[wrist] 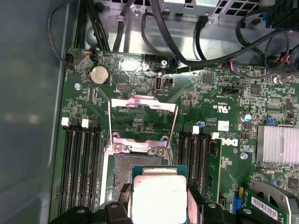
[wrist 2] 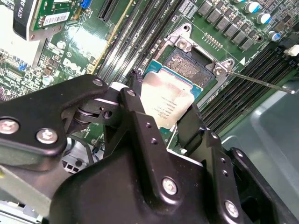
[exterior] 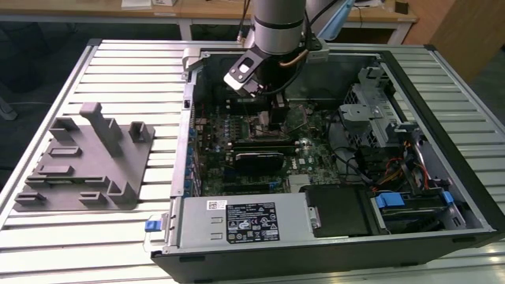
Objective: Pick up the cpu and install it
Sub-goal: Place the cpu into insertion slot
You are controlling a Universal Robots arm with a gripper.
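- Nearest to us in the second wrist view is the gripper (wrist 2: 162, 105). Its two black fingers (wrist 2: 137, 109) are clamped on opposite edges of the cpu (wrist 2: 167, 100), so we count the pick-up as done.
- The cpu has its silvery top facing up and its pale green border showing. In that view it looks slightly tilted rather than lying flat.
- Just past it lies the open socket (wrist: 128, 163). In the first wrist view the cpu covers the socket's nearer part, and the dark contact field is bare beyond it. We judge the chip to be hovering over the socket or only partly lowered, not yet seated, though we cannot tell whether any edge touches the frame.
- Behind the socket the metal load plate (wrist: 142, 103) stands swung up, and the thin retaining lever (wrist 2: 261, 82) juts out free to one side. Seating the chip, closing the plate and latching the lever are, as we read it, what is left of the install.
- Memory slots (wrist: 81, 158) flank the socket on both sides. Farther along the motherboard (wrist: 210, 102) sit a coin cell (wrist: 98, 74) and a finned heatsink (wrist: 278, 144).
- In the exterior view the arm (exterior: 278, 23) reaches down into the open computer case (exterior: 316, 260), with the power supply (exterior: 236, 222) along its front.
- The case lies on a slatted table (exterior: 118, 71). A grey fixture tray (exterior: 87, 165) rests well apart on the exterior view's left.
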